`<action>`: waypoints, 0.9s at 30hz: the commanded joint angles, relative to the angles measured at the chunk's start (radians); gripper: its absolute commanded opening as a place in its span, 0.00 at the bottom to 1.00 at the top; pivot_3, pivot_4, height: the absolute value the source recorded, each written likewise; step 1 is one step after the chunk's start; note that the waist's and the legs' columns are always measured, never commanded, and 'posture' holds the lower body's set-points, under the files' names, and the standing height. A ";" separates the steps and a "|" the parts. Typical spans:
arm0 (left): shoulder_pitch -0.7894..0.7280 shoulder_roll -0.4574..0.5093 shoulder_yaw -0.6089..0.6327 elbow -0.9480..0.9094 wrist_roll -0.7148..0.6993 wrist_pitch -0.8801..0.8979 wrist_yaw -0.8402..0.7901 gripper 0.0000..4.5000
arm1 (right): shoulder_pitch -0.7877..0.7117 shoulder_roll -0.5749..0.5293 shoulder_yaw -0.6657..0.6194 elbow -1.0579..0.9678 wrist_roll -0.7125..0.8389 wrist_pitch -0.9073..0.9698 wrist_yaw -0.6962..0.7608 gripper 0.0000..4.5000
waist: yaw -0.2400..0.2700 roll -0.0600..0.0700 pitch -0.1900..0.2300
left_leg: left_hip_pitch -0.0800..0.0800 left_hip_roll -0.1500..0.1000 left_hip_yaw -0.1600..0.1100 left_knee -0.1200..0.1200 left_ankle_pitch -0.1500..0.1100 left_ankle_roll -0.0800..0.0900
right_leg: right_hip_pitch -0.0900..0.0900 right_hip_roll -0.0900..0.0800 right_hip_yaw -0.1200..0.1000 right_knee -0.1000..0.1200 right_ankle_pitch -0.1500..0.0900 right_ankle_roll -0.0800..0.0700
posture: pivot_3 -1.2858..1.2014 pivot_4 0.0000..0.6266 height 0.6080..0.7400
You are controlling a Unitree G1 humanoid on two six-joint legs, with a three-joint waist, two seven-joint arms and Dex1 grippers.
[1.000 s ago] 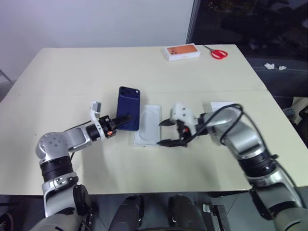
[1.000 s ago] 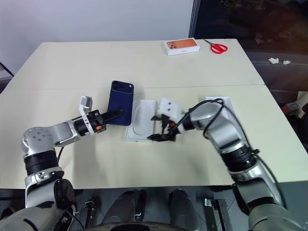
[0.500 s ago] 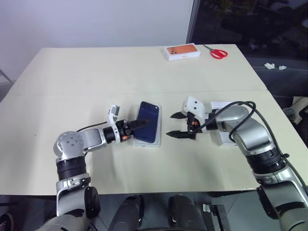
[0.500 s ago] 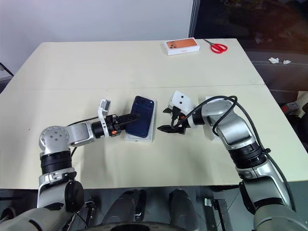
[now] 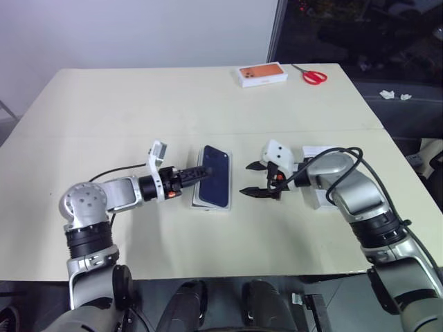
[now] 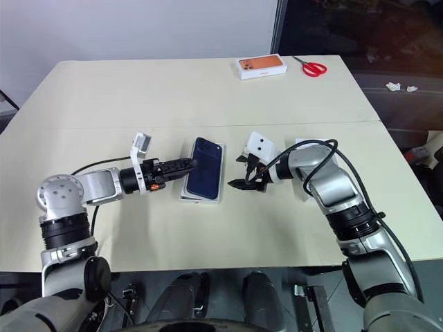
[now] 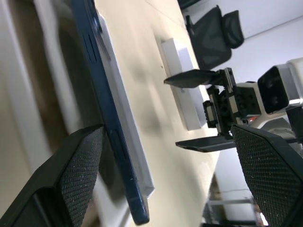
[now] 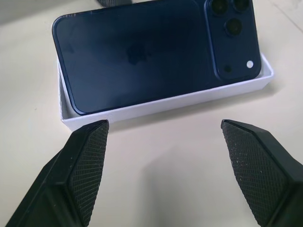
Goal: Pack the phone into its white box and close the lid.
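- We see the phone (image 5: 215,185) lying tilted in the white box (image 8: 163,105) at mid-table (image 5: 138,111), one long edge raised over the wall.
- Our left pincer (image 5: 199,173), fingers apart, sits at the phone's left edge.
- Our right pincer (image 5: 253,179), fingers spread and empty, faces the box; the lid (image 5: 320,196) lies behind it.

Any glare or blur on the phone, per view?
Right wrist view: phone sharp, soft sheen on its dark back, lenses crisp, and the right tool's fingers are in focus. Left wrist view: phone edge readable, white box softer. Left eye view: even light, faint shadows on the table.
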 commanded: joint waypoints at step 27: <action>0.093 0.162 -0.403 0.053 0.418 -0.484 -0.174 0.01 | -0.034 0.070 0.080 0.117 -0.167 -0.150 -0.088 0.00 | 0.000 0.001 0.000 | 0.000 0.000 0.000 0.000 0.000 0.001 | 0.000 0.000 0.000 -0.001 0.000 0.000 | 0.52 0.24 1.00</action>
